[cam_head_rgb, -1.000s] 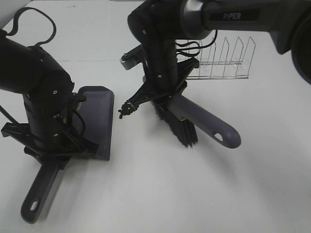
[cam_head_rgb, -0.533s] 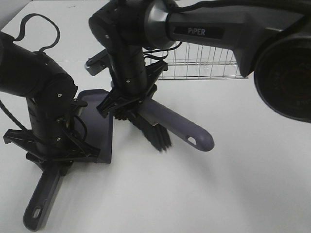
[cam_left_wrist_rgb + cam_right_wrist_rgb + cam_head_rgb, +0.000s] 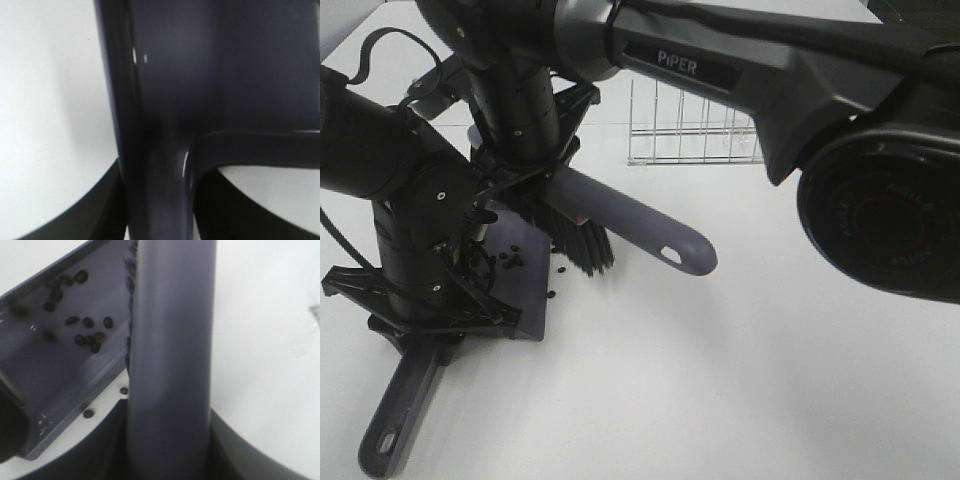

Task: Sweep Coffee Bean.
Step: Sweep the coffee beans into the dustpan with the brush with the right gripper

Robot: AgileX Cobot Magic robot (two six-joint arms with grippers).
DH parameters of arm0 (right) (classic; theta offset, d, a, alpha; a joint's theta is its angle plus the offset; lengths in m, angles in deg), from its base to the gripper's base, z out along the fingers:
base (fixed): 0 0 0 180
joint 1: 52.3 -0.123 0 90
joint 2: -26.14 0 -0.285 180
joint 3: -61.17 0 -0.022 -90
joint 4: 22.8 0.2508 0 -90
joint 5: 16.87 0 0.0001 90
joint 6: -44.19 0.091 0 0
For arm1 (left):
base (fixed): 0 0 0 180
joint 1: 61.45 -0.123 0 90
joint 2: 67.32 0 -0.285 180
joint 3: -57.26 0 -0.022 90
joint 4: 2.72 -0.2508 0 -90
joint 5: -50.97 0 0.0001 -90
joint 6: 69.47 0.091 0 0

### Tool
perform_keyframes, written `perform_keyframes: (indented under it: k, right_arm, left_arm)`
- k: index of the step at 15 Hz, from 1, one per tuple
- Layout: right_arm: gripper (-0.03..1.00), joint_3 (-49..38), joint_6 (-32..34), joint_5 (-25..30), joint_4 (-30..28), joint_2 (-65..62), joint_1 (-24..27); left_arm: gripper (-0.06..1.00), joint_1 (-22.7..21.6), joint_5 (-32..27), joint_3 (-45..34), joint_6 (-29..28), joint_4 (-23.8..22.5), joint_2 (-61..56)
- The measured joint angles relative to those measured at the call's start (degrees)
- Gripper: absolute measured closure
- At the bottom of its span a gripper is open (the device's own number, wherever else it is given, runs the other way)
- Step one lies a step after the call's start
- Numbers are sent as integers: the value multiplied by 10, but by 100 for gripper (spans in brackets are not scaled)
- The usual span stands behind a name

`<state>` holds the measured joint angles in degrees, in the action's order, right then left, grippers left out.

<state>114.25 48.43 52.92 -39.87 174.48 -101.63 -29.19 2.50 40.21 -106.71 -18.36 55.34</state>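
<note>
My left gripper (image 3: 432,318) is shut on the handle (image 3: 160,150) of the grey dustpan (image 3: 525,285), which lies flat on the white table. My right gripper (image 3: 535,178) is shut on the grey brush (image 3: 630,222); its black bristles (image 3: 578,243) stand at the pan's open edge. Several coffee beans (image 3: 508,260) lie inside the pan, also seen in the right wrist view (image 3: 87,335). Two stray beans (image 3: 553,295) lie on the table just outside the pan's lip, both showing in the right wrist view (image 3: 88,413). The brush handle (image 3: 170,365) fills the middle of that view.
A wire rack (image 3: 690,135) stands on the table at the back, behind the brush. The dustpan's handle end (image 3: 382,440) points toward the front left edge. The right arm's large body (image 3: 880,200) looms over the right side.
My right gripper swept the brush leftward across the table to the dustpan's lip. The beans that were piled ahead of the bristles now lie mostly inside the pan. The left arm stayed put.
</note>
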Motion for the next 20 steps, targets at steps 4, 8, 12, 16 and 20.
perform_keyframes:
  k: [4,8,12,16,20]
  right_arm:
    - [67,-1,-3,1,-8,-11,93]
    - [67,-52,-7,6,10,-5,135]
    - [67,-64,-33,-2,42,29,97]
    - [67,-62,-50,-1,43,37,30]
    - [67,-15,-69,19,37,33,-9]
  left_arm:
    - [58,0,0,0,2,0,0]
    - [58,0,0,0,4,-1,0]
    - [58,0,0,0,11,-1,0]
    - [58,0,0,0,12,1,0]
    - [58,-2,-15,-1,13,-1,0]
